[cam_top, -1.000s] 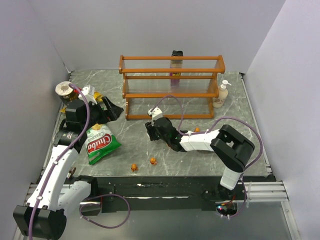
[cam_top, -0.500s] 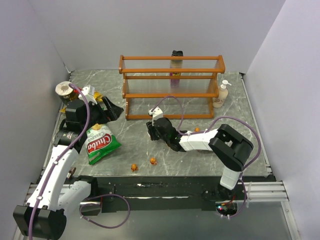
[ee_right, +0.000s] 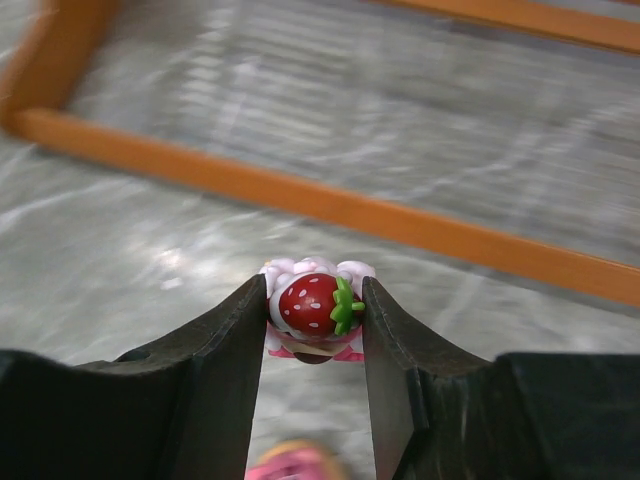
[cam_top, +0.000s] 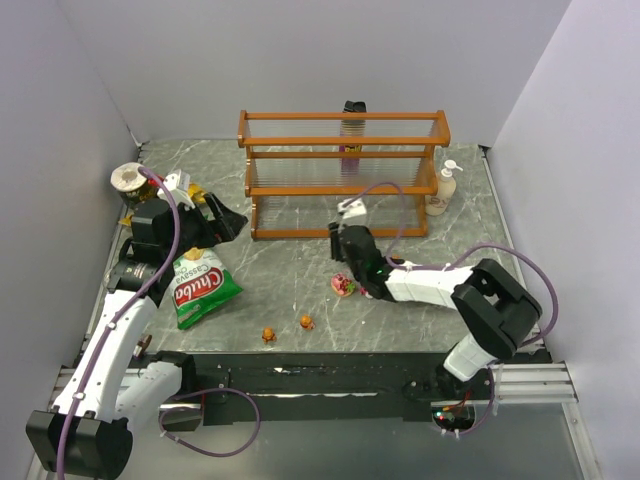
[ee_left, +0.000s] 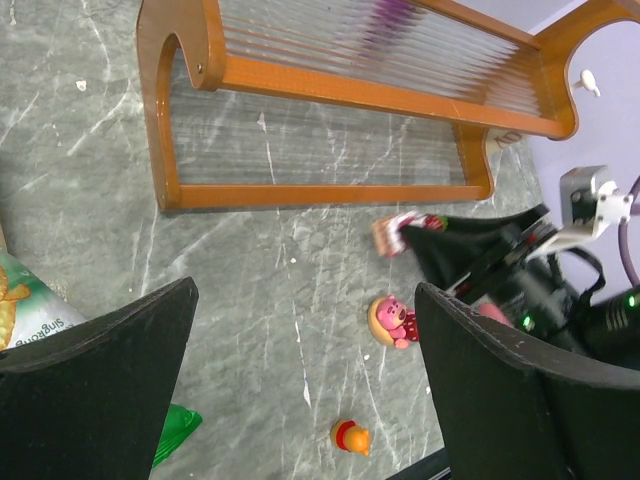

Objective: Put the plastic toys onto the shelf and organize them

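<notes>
We see the right gripper [ee_right: 314,290] closed partway on a small pink strawberry toy [ee_right: 312,308]. Its two dark fingers [ee_right: 225,350] press against the toy's sides, and the red strawberry with its green leaf faces the wrist camera. In the left wrist view the strawberry toy sits at the very tip of that gripper, near the bottom front rail of the shelf [cam_top: 345,141] but not touching it. We cannot tell how far it is off the table [cam_top: 280,265].

The shelf, a three-tier rack with an orange-brown frame and clear slatted tiers, stands at the back middle of the table. The right arm reaches in from the near right corner, and its gripper is in front of the shelf's lowest tier.

The left gripper [ee_left: 305,288] is spread wide and holds nothing. It hangs over the left side of the table above a green chip bag [cam_top: 200,288] and points toward the shelf.

A pink bear toy [cam_top: 344,286] lies on the table just on the near side of the right gripper. An orange toy [cam_top: 306,322] and a second orange toy [cam_top: 268,335] sit closer to the front edge, near each other but apart. A pump bottle [cam_top: 441,190] stands by the shelf's right end
</notes>
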{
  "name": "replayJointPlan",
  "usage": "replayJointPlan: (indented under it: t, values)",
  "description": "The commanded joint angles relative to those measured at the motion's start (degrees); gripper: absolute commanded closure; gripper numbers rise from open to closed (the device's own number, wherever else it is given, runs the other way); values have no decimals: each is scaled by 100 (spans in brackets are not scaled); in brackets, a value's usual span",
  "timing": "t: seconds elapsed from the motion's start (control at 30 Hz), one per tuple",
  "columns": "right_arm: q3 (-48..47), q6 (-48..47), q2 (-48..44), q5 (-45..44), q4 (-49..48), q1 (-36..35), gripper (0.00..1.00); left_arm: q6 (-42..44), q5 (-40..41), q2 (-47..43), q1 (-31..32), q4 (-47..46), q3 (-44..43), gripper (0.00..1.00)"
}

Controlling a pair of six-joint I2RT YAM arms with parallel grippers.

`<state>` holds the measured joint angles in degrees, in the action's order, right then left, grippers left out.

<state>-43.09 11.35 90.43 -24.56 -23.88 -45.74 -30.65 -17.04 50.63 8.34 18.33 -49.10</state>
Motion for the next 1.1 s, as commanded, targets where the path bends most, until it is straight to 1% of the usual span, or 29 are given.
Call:
replayJointPlan:
  t: [0.0,0.2,0.4,0.47,0.6,0.83,0.9,1.07]
  values:
    - [389,-63,-403,-559,-608,530,100,77,8,-27,27,-136,-47,4]
    - [714,-300,-553,-814,-1031,1171,100,77,-1,-10,36,-163,-47,4]
    - [872,-406,-474,-963,-1593,1628,100,60,-10,-36,45,-180,-21,4]
    - [916,-371,-404,-981,-1803,1682,100,60,-10,-36,45,-180,-21,4]
    - [689,-222,-342,-1077,-1445,1726,100,51,-19,-36,80,-189,-12,4]
    - [653,68,-342,-1060,-1444,1752,100,25,-19,-71,150,-198,-12,4]
    - [521,279,-298,-1121,-1278,1761,100,25,-1,-80,177,-189,-3,4]
    - [363,648,-158,-1244,-1251,1752,100,33,16,-115,238,-189,15,4]
